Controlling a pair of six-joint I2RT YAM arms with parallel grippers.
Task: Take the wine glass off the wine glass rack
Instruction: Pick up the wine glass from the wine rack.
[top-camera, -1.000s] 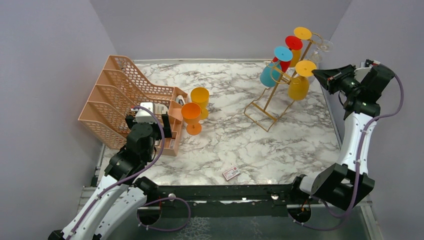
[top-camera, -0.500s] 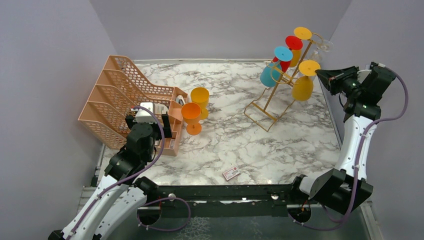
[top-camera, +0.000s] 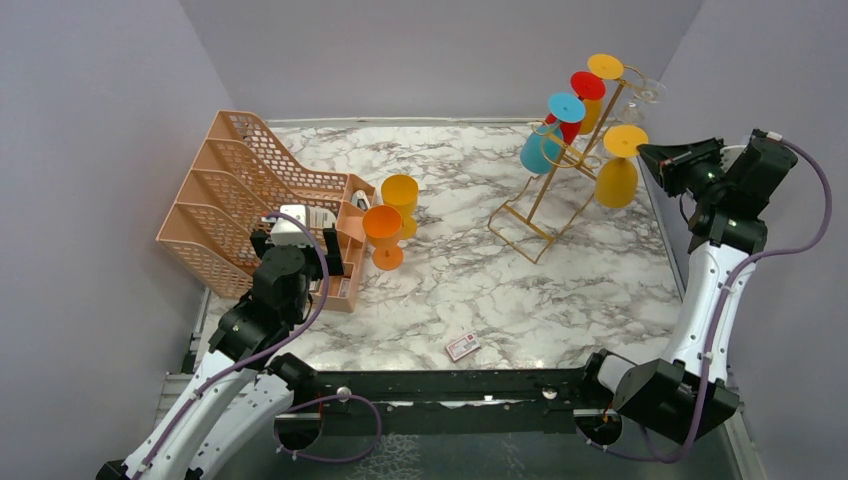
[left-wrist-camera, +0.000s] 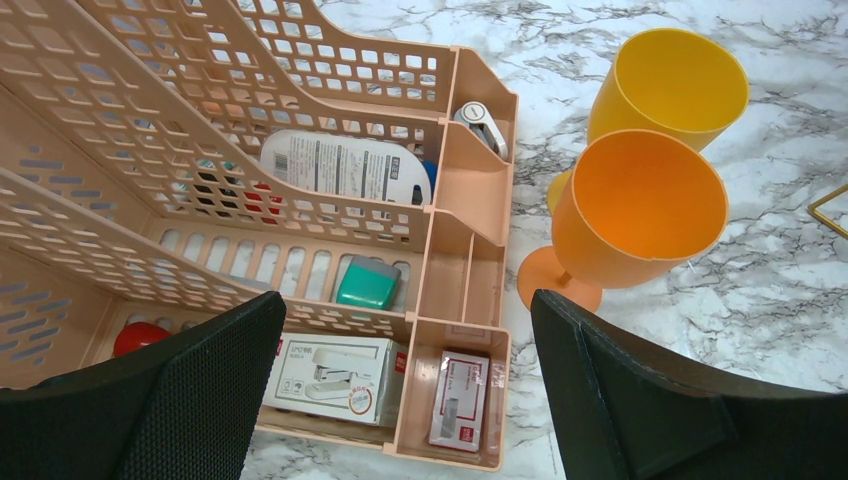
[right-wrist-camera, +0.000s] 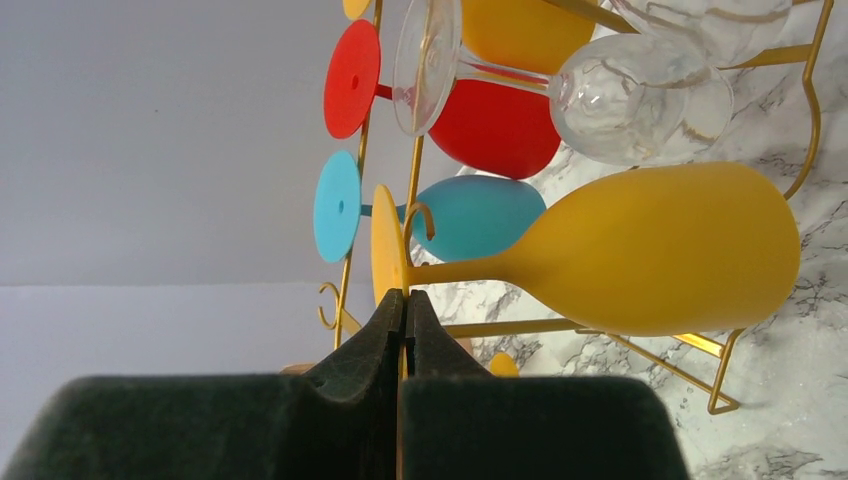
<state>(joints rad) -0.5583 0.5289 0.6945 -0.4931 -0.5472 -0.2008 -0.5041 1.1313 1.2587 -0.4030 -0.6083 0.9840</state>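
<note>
The gold wire wine glass rack (top-camera: 545, 195) stands at the back right; its rails also show in the right wrist view (right-wrist-camera: 813, 90). A yellow wine glass (top-camera: 617, 180) hangs upside down at the rack's right side. My right gripper (top-camera: 648, 152) is shut on the rim of its round foot (right-wrist-camera: 385, 250), with the bowl (right-wrist-camera: 660, 250) stretching away to the right. A rack hook (right-wrist-camera: 422, 215) sits right by the stem; I cannot tell if they touch. My left gripper (left-wrist-camera: 405, 330) is open and empty over the peach organizer (left-wrist-camera: 470, 190).
Blue (top-camera: 541, 150), red (top-camera: 580, 95), yellow (top-camera: 598, 80) and clear (top-camera: 645, 92) glasses hang on the rack. An orange glass (top-camera: 383, 232) and a yellow glass (top-camera: 400, 195) stand beside the organizer (top-camera: 230, 190). A small red-white box (top-camera: 462, 346) lies near the front edge.
My right gripper has pulled back to the right with the yellow glass, drawing it away from the rack's rail. The left arm has not moved.
</note>
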